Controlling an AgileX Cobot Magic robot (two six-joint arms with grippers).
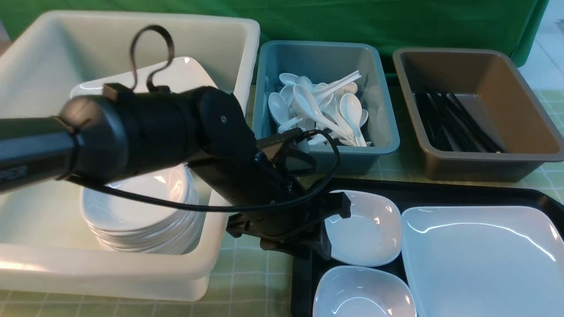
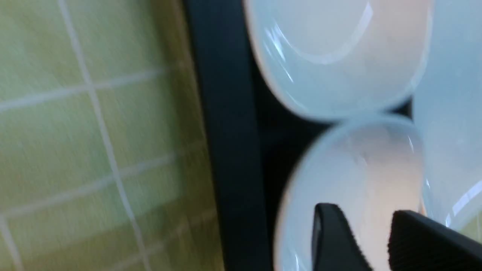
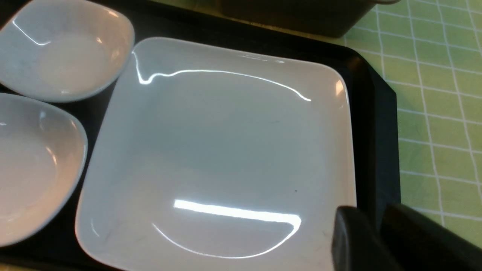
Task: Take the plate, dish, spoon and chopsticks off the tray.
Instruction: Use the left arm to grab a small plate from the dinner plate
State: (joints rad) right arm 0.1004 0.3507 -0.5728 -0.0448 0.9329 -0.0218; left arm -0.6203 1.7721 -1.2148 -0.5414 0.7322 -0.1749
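Closing left jaws now, you risk glossy far dish (image 1: 365, 226) slipping or bumping near dish (image 1: 363, 293) on tray (image 1: 302, 281) left side; jaws stand parted over its left rim. Right jaws, narrowly parted, hover near plate (image 3: 218, 150) right edge, tray right half: shallow bite, plate could tip, drop.

White tub (image 1: 110, 275) L, teal tub (image 1: 348, 160) mid, brown tub (image 1: 476, 171) R, on green checked cloth (image 1: 251, 281).

Green backdrop cloth (image 1: 396, 22), checked yellow-green tablecloth (image 1: 251, 281), pale floor (image 1: 548, 44) beyond
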